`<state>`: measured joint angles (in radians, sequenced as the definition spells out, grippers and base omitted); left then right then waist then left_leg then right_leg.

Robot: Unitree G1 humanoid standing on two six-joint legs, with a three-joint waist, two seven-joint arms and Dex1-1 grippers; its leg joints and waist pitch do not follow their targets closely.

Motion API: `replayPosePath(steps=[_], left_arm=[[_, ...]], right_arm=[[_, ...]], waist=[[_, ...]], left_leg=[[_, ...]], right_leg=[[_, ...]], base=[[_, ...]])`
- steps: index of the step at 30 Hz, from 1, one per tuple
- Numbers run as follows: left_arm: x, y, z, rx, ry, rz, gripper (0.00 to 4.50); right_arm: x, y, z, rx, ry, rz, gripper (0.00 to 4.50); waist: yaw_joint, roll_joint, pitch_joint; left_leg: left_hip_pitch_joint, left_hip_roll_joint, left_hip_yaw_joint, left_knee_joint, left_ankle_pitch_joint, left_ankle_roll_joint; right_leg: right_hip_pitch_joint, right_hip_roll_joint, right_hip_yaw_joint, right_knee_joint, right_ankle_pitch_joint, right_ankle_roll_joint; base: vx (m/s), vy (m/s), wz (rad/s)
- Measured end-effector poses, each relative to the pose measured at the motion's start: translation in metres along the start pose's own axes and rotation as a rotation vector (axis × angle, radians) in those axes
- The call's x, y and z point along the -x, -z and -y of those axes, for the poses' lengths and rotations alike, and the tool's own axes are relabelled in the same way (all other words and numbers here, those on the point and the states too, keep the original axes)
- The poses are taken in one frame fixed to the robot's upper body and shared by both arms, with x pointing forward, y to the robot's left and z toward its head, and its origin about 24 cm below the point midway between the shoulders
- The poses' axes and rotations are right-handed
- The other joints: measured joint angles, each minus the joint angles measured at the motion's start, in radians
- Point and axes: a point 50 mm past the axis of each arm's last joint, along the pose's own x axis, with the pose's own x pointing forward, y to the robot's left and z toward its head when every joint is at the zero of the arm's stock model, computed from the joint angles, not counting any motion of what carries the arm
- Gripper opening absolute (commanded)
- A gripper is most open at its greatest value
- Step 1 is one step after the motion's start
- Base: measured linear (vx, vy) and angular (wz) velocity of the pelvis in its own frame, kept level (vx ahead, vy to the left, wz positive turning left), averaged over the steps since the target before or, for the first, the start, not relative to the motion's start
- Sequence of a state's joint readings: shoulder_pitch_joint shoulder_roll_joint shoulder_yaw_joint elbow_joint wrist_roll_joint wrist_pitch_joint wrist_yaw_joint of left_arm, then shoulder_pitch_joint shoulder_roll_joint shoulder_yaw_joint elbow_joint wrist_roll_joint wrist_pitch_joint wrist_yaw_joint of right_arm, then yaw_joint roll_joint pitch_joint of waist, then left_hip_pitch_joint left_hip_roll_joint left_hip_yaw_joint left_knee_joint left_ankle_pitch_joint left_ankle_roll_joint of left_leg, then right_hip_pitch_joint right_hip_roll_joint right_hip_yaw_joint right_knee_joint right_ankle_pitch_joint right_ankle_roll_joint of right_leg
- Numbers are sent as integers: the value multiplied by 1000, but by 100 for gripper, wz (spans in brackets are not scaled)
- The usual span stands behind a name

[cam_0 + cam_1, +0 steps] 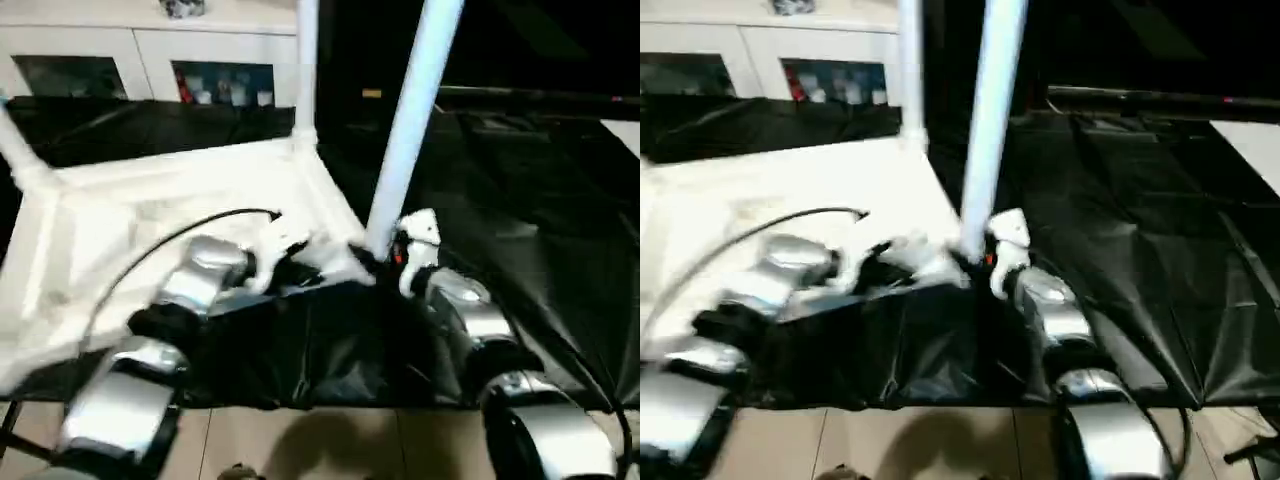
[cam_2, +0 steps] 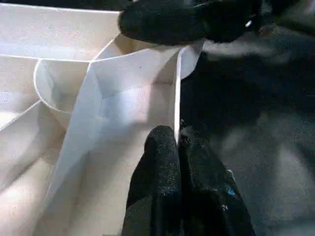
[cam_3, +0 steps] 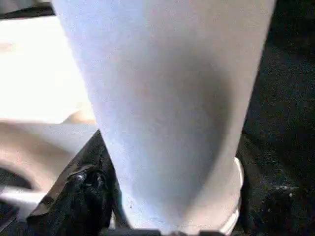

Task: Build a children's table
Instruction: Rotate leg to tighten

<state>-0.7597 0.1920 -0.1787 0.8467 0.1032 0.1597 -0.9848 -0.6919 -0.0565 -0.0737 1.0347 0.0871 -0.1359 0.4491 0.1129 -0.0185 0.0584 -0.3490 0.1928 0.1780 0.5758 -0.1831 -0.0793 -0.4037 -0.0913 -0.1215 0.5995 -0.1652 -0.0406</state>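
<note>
The white tabletop (image 1: 180, 215) lies upside down on black sheeting, ribs facing up. One white leg (image 1: 305, 60) stands upright in the far corner socket, and another leg (image 1: 18, 145) rises at the left. A third leg (image 1: 412, 115) leans slightly over the near right corner socket (image 2: 59, 93), its base held by my right gripper (image 1: 385, 255), shut on the leg (image 3: 162, 108). My left gripper (image 2: 178, 145) is shut on the tabletop's thin rim wall (image 2: 176, 98) just beside that corner, one finger (image 2: 160, 167) on each side.
Black sheeting (image 1: 540, 200) covers the work surface, with folds to the right. A white cabinet with glass doors (image 1: 150, 60) stands behind the tabletop. Pale tiled floor (image 1: 300, 440) shows at the near edge. A black cable (image 1: 150, 250) runs over my left forearm.
</note>
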Motion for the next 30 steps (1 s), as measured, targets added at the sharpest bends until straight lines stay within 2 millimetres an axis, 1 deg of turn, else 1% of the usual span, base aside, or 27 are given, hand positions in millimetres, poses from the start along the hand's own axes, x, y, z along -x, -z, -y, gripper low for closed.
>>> replayPosePath(steps=[2, 3, 5, 6, 10, 12, 13, 15, 19, 21, 25, 27, 28, 29, 30], left_arm=[[-3, -1, 1, 10, -7, 6, 0], [-3, -1, 1, 10, -10, 5, 0], [-3, -1, 2, 6, -9, 4, 0], [-3, -1, 2, 2, -10, 2, 0], [2, 1, 1, -23, 0, -2, 0], [6, 2, 0, -37, 10, -3, 0], [11, 5, 0, -52, 35, -7, 0], [16, 8, 1, -63, 72, -4, 0], [29, 14, 0, -90, 163, -28, 0], [33, 16, 0, -104, 193, -39, 0], [44, 20, 0, -138, 295, -73, 0], [47, 20, 1, -148, 318, -84, 0], [48, 21, 1, -153, 334, -91, 0], [49, 21, 1, -155, 345, -94, 0], [50, 21, 2, -160, 358, -97, 0]], right_arm=[[-1, 0, -1, 26, 39, 1, 274], [-1, 1, -1, 30, 40, 4, 308], [-2, 1, -1, 30, 36, 1, 346], [-2, 1, -2, 29, 29, 1, 346], [-2, 1, -5, 27, -20, 12, 387], [-1, 1, -6, 37, -57, 15, 387], [1, 1, -6, 57, -121, 5, 387], [3, 1, -5, 80, -203, -9, 387], [16, 5, -6, 128, -422, -31, 387], [21, 5, -5, 132, -502, -40, 387], [37, 5, -6, 193, -751, -112, 387], [40, 6, -8, 201, -810, -132, 387], [42, 7, -9, 202, -842, -143, 373], [43, 7, -10, 207, -862, -148, 373], [45, 7, -10, 214, -881, -154, 362]], waist=[[0, 3, -1], [-1, 5, -2], [-1, 6, -3], [-1, 6, -3], [-5, 6, -3], [-10, 6, -3], [-13, 6, -3], [-13, 6, -3], [-4, 6, -2], [-1, 6, -2], [11, 6, -2], [15, 6, -3], [18, 6, -3], [22, 6, -3], [25, 6, -3]], left_leg=[[-1, 0, 0, 0, -1, 2], [-1, 0, 0, 0, -1, 2], [-1, 0, 0, 0, -1, 2], [0, 0, 0, 0, -1, 2], [-1, 0, 1, 0, -2, 3], [-1, 0, 1, -1, -2, 3], [-2, 0, 1, -1, -2, 3], [-2, 0, 1, -1, -2, 4], [-2, 1, 1, -1, -2, 4], [-1, 1, 1, 1, -2, 4], [0, 1, 1, 3, -2, 4], [0, 1, 1, 3, -2, 4], [0, 1, 1, 3, -2, 4], [0, 1, 1, 3, -2, 4], [0, 1, 1, 3, -2, 4]], right_leg=[[0, 0, 0, -1, 0, 0], [0, 0, 0, -2, 0, 0], [0, 0, 0, -2, 0, 0], [0, 0, 0, -2, 0, 0], [0, 0, 0, -3, 0, 0], [0, 0, 0, -3, 0, 0], [-1, 0, 0, -4, 0, 0], [-1, 1, 0, -3, -1, 0], [-1, 1, -1, -3, -1, 0], [-1, 1, -1, -3, 0, -1], [0, 0, -1, -3, 0, -1], [1, 0, -1, -3, 0, -1], [1, 0, -1, -2, 0, -1], [1, 0, -1, -3, 0, 0], [1, 0, -1, -2, -2, 2]], base=[[0, 0, 0], [0, 0, 0], [0, 0, 0], [0, 0, 0], [0, 0, 0], [0, 0, 0], [0, 0, 0], [0, 0, 0], [0, 0, 0], [0, 0, 0], [0, 0, 0], [0, 0, 0], [0, 0, 0], [0, 0, 0], [0, 0, 0]])
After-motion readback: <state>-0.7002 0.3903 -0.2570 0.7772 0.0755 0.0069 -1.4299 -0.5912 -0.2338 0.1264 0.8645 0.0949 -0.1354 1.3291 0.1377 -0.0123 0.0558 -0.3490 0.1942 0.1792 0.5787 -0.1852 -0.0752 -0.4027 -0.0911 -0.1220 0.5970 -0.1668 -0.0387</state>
